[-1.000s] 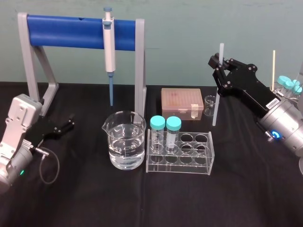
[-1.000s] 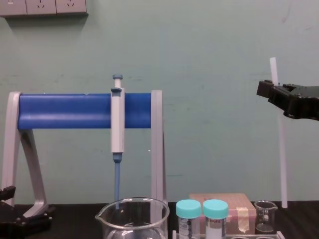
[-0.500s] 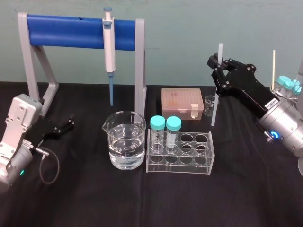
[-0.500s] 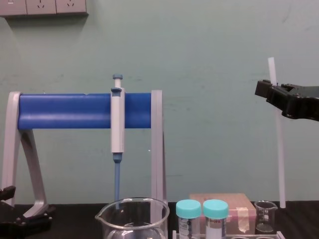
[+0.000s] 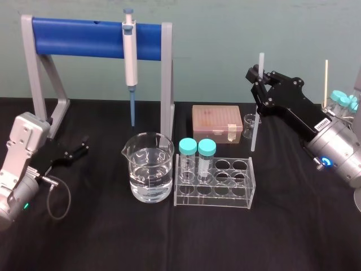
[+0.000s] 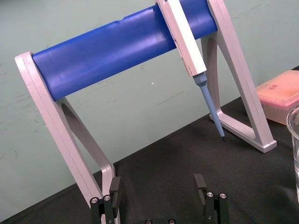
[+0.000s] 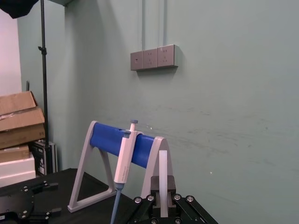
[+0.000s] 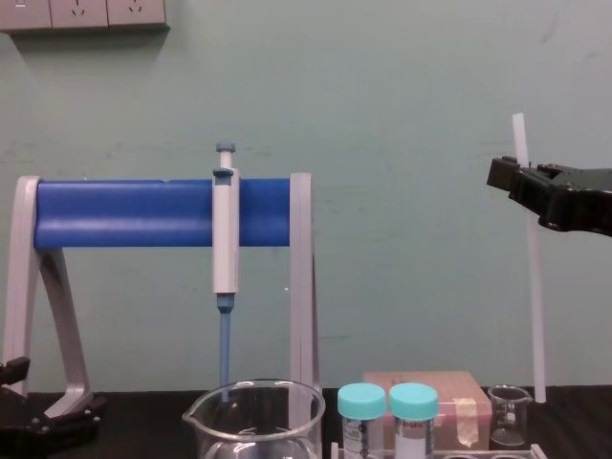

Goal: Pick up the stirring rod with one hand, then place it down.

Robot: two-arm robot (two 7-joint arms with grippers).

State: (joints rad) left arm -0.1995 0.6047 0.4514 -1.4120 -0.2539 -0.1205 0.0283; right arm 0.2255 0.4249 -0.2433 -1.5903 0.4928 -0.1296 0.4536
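Observation:
The stirring rod (image 5: 258, 101) is a thin white rod standing nearly upright at the right of the table. My right gripper (image 5: 256, 76) is shut on it close to its top end. In the chest view the rod (image 8: 531, 287) hangs down from the black fingers (image 8: 509, 178) to just beside the small glass beaker (image 8: 509, 413). The right wrist view has the rod (image 7: 163, 175) clamped between the two fingers. My left gripper (image 5: 80, 149) rests low at the table's left, open and holding nothing, and the left wrist view shows its fingers (image 6: 203, 184) spread wide.
A grey stand with a blue bar (image 5: 84, 38) holds a pipette (image 5: 130, 53) at the back. A beaker of water (image 5: 148, 175), a clear tube rack (image 5: 214, 183) with two teal-capped tubes and a pink box (image 5: 216, 122) fill the middle. Teal-capped containers (image 5: 344, 101) stand far right.
My right gripper has hardly moved, with the rod still upright in it. The left arm has not moved.

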